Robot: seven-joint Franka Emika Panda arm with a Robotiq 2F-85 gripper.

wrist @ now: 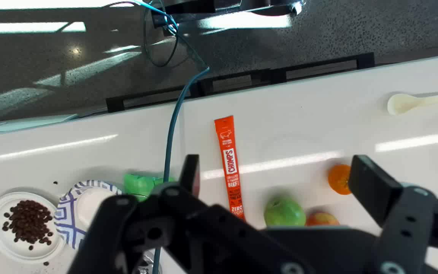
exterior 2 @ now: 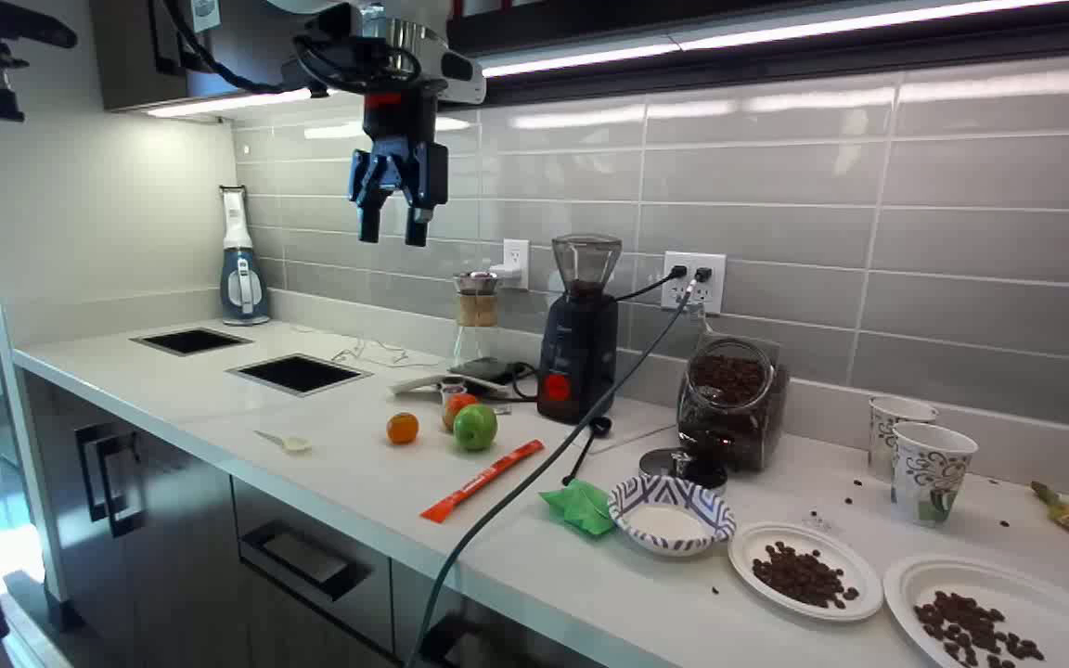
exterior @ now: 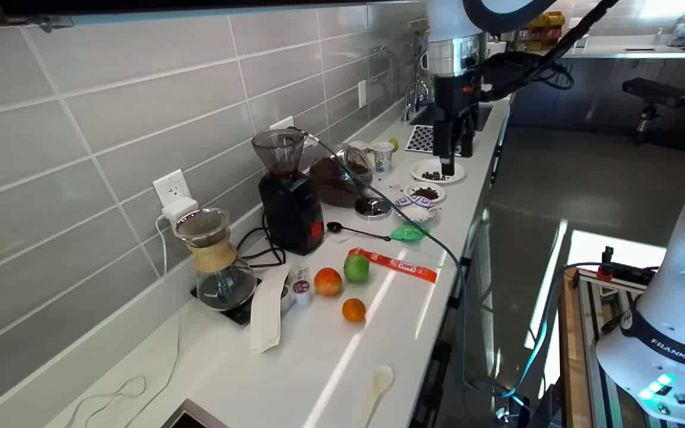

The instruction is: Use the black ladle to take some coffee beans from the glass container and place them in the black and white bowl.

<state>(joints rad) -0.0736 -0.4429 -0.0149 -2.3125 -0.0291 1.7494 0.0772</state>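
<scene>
High over the counter, my gripper (exterior: 456,156) (exterior 2: 392,235) (wrist: 274,164) stands open, nothing between its fingers. The black ladle (exterior: 335,227) (exterior 2: 600,426) lies on the counter between the grinder and a green packet, well below the gripper; the wrist view does not show it. Near the backsplash sits the tilted glass container (exterior: 330,187) (exterior 2: 769,422), its mouth uncovered, with dark coffee beans (exterior 2: 726,378) inside. Closer to the front edge is the black and white bowl (exterior: 423,204) (exterior 2: 688,494) (wrist: 65,217), patterned in what looks like blue, with no beans visible in it.
A cable (exterior 2: 534,473) crosses above the counter from the outlet. Around the ladle stand the black grinder (exterior 2: 579,353), green packet (exterior 2: 583,507) and metal lid (exterior 2: 681,467). Plates with beans (exterior 2: 804,575), paper cups (exterior 2: 930,473), fruit (exterior: 355,267) and a red stick (wrist: 229,163) also lie about.
</scene>
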